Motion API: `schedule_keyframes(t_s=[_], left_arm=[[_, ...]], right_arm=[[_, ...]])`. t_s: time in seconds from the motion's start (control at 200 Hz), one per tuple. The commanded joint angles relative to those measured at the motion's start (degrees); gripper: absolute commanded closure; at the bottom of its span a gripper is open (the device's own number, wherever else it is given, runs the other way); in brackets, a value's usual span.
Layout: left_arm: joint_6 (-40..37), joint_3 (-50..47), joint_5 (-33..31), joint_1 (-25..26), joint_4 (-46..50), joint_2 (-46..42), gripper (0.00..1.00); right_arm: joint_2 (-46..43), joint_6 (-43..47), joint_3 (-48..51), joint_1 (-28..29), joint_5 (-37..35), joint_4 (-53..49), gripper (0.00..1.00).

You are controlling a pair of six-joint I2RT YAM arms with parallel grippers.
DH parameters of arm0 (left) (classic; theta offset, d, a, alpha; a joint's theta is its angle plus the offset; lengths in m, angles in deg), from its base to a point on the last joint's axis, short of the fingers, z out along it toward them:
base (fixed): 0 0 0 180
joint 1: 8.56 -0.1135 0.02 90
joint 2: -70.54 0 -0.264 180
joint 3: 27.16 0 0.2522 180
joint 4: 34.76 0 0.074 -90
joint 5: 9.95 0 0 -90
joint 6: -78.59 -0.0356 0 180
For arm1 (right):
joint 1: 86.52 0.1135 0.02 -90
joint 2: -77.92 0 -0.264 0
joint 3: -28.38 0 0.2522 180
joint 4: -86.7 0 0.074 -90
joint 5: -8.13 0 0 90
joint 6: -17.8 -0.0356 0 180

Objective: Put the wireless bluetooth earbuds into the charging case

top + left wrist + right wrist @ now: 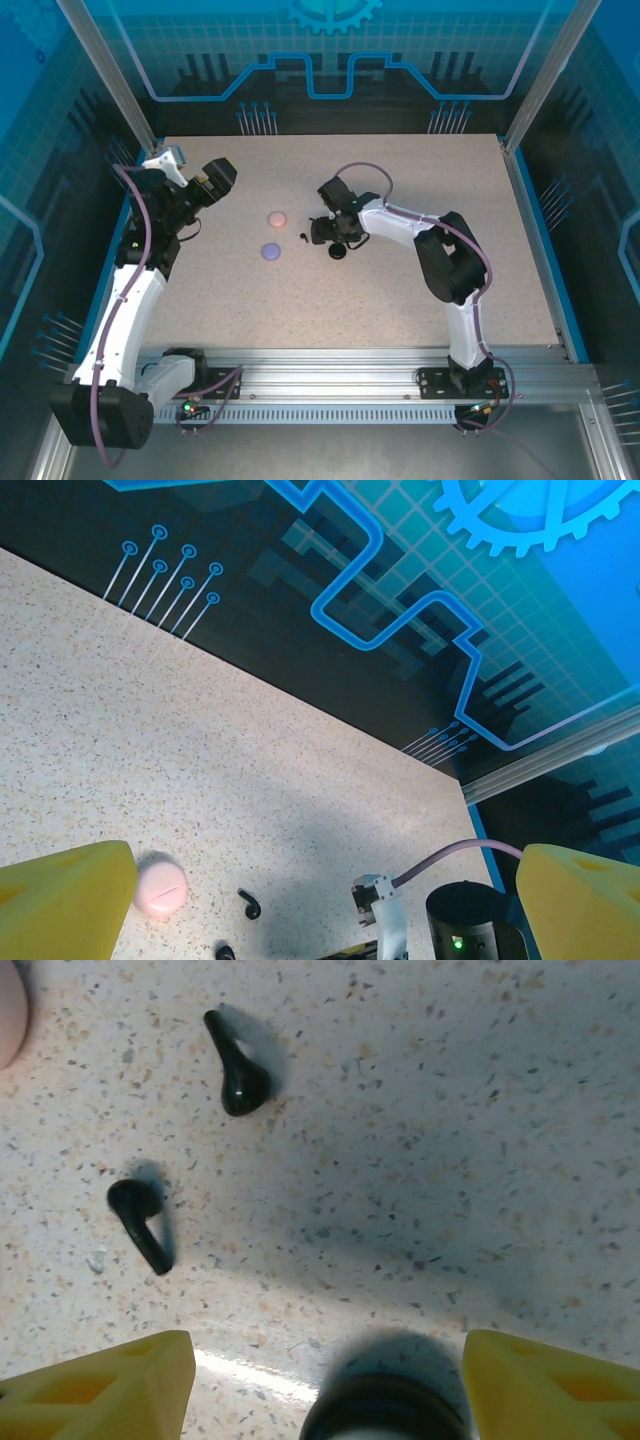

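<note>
Earbuds in black lie loose near the middle of the bench, caught close up by the right wrist camera. The first black earbud point(238, 1065) rests with its thin stem toward the upper left of that view and its rounded head toward the lower right. The second black earbud point(140, 1222), near it but not touching, is turned the other way round, head at upper left and stem trailing to lower right (the two long axes run almost parallel, on one diagonal).

The right claw point(328, 1338) hangs low over the bench point(480, 1140) beside them, its yellow fingers point(100, 1390) spread and released, grasping nothing. A black round case point(385, 1410) sits between the fingers at the lower edge of that view, with bare bench showing between it and one finger.

From above, a pink round case point(277, 217) and a lavender round case point(270, 252) lie just left of the earbuds, the pink one closer to the far edge. The left claw point(222, 172) is held toward the far left corner, well apart from the earbuds, its yellow pads point(60, 900) wide open and empty.
</note>
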Motion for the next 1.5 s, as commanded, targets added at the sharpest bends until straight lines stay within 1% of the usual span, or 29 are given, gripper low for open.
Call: schedule_keyframes(t_s=[0.0, 0.255, 0.405, 0.545, 0.645, 0.745, 0.795, 0.91, 0.99, 1.151, 1.236, 1.376, 1.496], left_arm=[[-0.93, -0.59, 1.57, 0.47, -0.97, -0.01, 0.01], [-0.51, -0.46, 1.88, 0.58, -1.13, -0.12, 0.01], [-0.39, -0.46, 1.83, 0.69, -1.14, -0.29, 0.01], [-0.48, -0.46, 1.75, 0.86, -1.22, -0.29, 0.01], [-0.31, -0.28, 1.96, 0.94, -0.93, -0.38, 0.01], [-0.16, -0.34, 2.13, 1.10, -1.13, -0.46, 0.01], [-0.45, -0.28, 2.23, 1.17, -1.09, -0.46, 0.01], [-1.09, -0.19, 2.10, 1.21, -0.74, -0.56, 0.01], [-1.44, -0.11, 2.36, 1.21, -0.82, -0.56, 0.01], [-2.70, 0.28, 2.80, 1.21, -0.23, -0.60, 0.01], [-3.42, 0.58, 3.22, 1.21, -0.01, -0.64, 0.01], [-4.17, 1.01, 3.78, 1.21, 0.18, -0.73, 0.01], [-4.38, 1.25, 4.25, 1.21, 0.17, -0.58, 0.01]], right_arm=[[-1.64, -0.94, 2.59, -0.03, 3.37, 1.62, 0.29], [-6.08, -2.64, 8.89, 1.33, 5.31, 3.47, 0.30], [-9.82, -3.37, 12.25, 3.58, 6.10, 5.02, 0.30], [-12.14, -2.66, 12.29, 6.53, 6.86, 4.16, 0.30], [-12.55, -2.33, 10.28, 7.97, 4.29, -0.57, 0.29], [-12.88, -2.77, 8.32, 8.45, -1.72, -5.32, 0.28], [-12.96, -2.03, 7.49, 8.53, -3.79, -6.16, 0.27], [-11.69, 1.05, 4.37, 8.53, -7.41, -9.09, 0.25], [-10.10, 5.02, 1.90, 8.47, -8.76, -10.41, 0.23], [-4.69, 13.97, -3.49, 7.61, -8.44, -13.55, 0.21], [-2.18, 16.78, -5.56, 7.16, -7.48, -15.24, 0.21], [0.19, 19.32, -6.91, 7.01, -6.46, -16.24, 0.21], [1.78, 19.33, -7.36, 6.45, -6.57, -16.95, 0.22]])
